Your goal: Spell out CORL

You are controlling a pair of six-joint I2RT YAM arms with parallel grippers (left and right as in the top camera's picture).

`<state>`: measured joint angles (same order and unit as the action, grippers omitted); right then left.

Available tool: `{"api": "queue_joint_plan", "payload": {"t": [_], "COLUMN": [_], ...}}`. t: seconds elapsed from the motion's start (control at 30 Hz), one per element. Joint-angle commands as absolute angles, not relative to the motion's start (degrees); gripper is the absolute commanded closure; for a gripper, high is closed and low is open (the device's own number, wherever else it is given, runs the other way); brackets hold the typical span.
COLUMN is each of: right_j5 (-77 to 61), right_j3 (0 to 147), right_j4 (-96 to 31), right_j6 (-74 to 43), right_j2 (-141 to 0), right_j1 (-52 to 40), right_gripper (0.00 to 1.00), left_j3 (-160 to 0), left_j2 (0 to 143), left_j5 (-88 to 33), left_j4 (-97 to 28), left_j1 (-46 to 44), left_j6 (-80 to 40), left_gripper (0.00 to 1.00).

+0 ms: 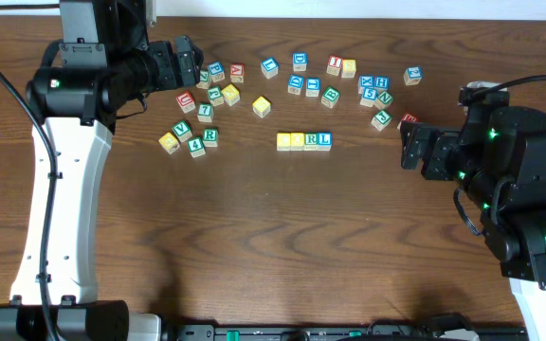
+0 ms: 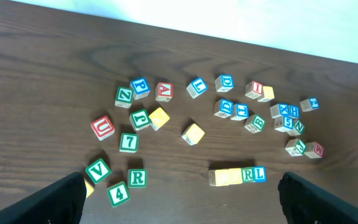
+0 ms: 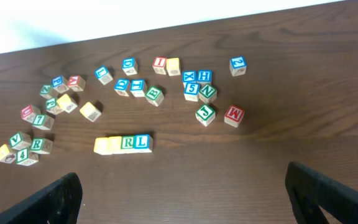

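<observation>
- The row of four small wooden alphabet cubes (image 1: 303, 141) lies on the dark brown wooden bench (image 1: 254, 246), cubes touching side by side: two yellow-faced ones, then a green-faced white R, then a blue-faced white L
- The left end effector (image 1: 193, 62) hangs up and to the left of the row, well apart, jaws spread wide and empty
- The right end effector (image 1: 407, 144) sits to the right of the row, well apart, jaws likewise wide and empty
- Other loose coloured letter cubes (image 1: 297, 64) lie scattered on the row's far side

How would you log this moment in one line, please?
block row: four touching, ending R L | left gripper: open, empty | right gripper: open, empty | other blocks: scattered
</observation>
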<state>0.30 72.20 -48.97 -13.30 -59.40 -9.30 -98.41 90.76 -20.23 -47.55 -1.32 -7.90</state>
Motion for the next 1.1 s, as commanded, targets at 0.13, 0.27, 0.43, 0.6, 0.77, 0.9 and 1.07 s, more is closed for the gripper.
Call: {"api": "queue_joint_plan", "payload": {"t": [0.13,0.27,0.43,0.6,0.77,0.9,1.07], "right_j5": [3.5,3.4,-0.3,-4.7,-6.9,-7.2,-8.8], "right_j3": [70.3,62.0,46.0,29.9,17.1,10.6,5.0], "right_j4": [-45.7,-36.9,-21.8,-7.0,0.4,1.5,1.5], "right_j6": [-10.1,-7.2,-6.5,-5.9,-5.9,-5.9,-5.9], "right_j2": [-56.4,-49.7,-38.7,-28.1,-17.0,-9.4,-2.7], "right_j1": [-9.4,-9.2,-6.4,-3.3,-2.1,-1.8,-1.1], "right_gripper": [0.01,0.01,0.01,0.01,0.01,0.01,0.01], "left_j3": [-98.7,-98.7,-98.7,-98.7,-98.7,-98.7,-98.7], "left_j2": [91.0,91.0,91.0,91.0,91.0,91.0,91.0], "left_j5": [-20.3,-20.3,-20.3,-20.3,-20.3,-20.3,-20.3], "left_j4": [-47.5,-47.5,-47.5,-47.5,-47.5,-47.5,-47.5], "left_j1": [-1.3,-1.3,-1.3,-1.3,-1.3,-1.3,-1.3], "left_j6": [-8.4,-8.4,-8.4,-8.4,-8.4,-8.4,-8.4], "left_gripper": [0.02,0.02,0.02,0.02,0.02,0.02,0.02]}}
